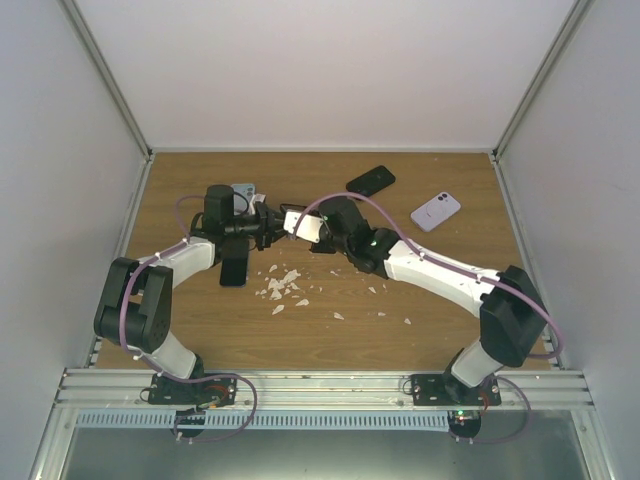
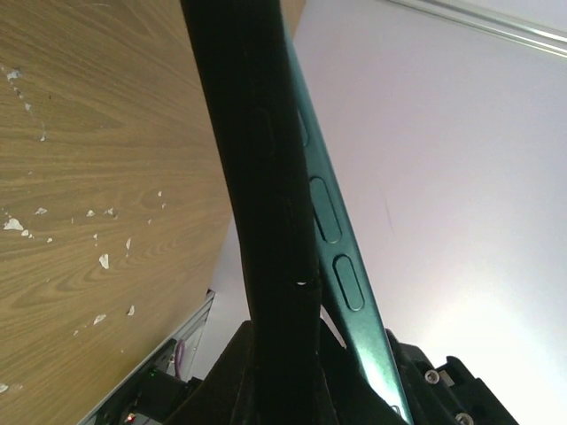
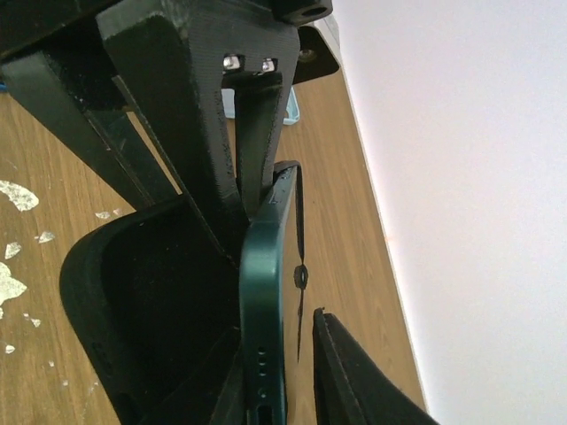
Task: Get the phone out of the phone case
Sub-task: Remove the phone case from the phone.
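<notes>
Two arms meet mid-surface (image 1: 440, 290) in the top view, left fingers (image 1: 266, 226) and right fingers (image 1: 322, 228) tip to tip w/ a small pale patch btw them; what they hold can't be made out from up there. The wrist cams fill that in: it's a dark green phone (image 2: 330, 212) seen edge-on, side buttons showing, w/ the black phone case (image 2: 252, 177) along its other face. The right wrist view shows the phone (image 3: 264, 301) from its port end, lifted off the wood. The case stands wide off the phone's face, its inside open to view, so the phone no longer sits in it there. The left fingers (image 3: 199, 115) come in from the far end, clenched on the case, one of them between case and phone. The right fingers (image 3: 142, 301) flank the near end, one flat against it, the other just beside the rim w/ a sliver of gap, so can't tell if they're clamped. Only the top view shows the rest: a black phone (image 1: 370, 181) far centre, a lilac case (image 1: 435, 211) w/ camera cut-out to its right, a flat black rectangle (image 1: 233, 268) by the left forearm, a pale blue-grey item (image 1: 243, 189) behind the left wrist, and white flakes (image 1: 280, 288) scattered centre.
</notes>
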Motion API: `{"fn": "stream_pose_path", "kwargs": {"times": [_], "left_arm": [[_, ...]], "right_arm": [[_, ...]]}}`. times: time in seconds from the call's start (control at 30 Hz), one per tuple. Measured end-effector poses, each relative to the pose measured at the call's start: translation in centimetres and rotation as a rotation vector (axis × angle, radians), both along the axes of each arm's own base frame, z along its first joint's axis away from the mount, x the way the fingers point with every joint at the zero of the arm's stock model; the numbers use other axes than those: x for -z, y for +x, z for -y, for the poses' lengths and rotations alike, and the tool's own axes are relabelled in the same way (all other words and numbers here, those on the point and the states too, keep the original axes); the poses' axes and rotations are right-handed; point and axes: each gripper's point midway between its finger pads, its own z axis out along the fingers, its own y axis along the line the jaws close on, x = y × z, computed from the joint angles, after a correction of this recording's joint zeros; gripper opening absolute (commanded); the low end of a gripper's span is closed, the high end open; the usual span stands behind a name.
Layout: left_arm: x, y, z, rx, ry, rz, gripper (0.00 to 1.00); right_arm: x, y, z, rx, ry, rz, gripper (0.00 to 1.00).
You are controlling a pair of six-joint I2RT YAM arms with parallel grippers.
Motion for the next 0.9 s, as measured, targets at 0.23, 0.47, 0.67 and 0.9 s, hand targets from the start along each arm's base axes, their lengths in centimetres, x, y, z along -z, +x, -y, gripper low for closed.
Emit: {"fn": "stream_pose_path", "kwargs": {"times": [0.23,0.47,0.67,0.9], "left_arm": [[0.2,0.0,0.0,-0.004,0.0,-0.01,0.0],[0.0,-0.1,-0.4,0.001,0.0,0.001,0.0],[-0.3,-0.5,-0.9,0.023,0.0,0.016,0.0],[-0.1,-1.2,-1.0,0.052,0.003,0.014,0.0]], "right_arm": [[0.2,-0.2,-0.2,0.004,-0.024,0.005,0.01],[-0.3,-0.7,-0.4,0.003,-0.047,0.0,0.0],[-1.0,-1.4,-0.9,-0.001,-0.068,0.003,0.01],[-1.1,-2.2,-1.1,0.003,-0.092,-0.002,0.01]]}}
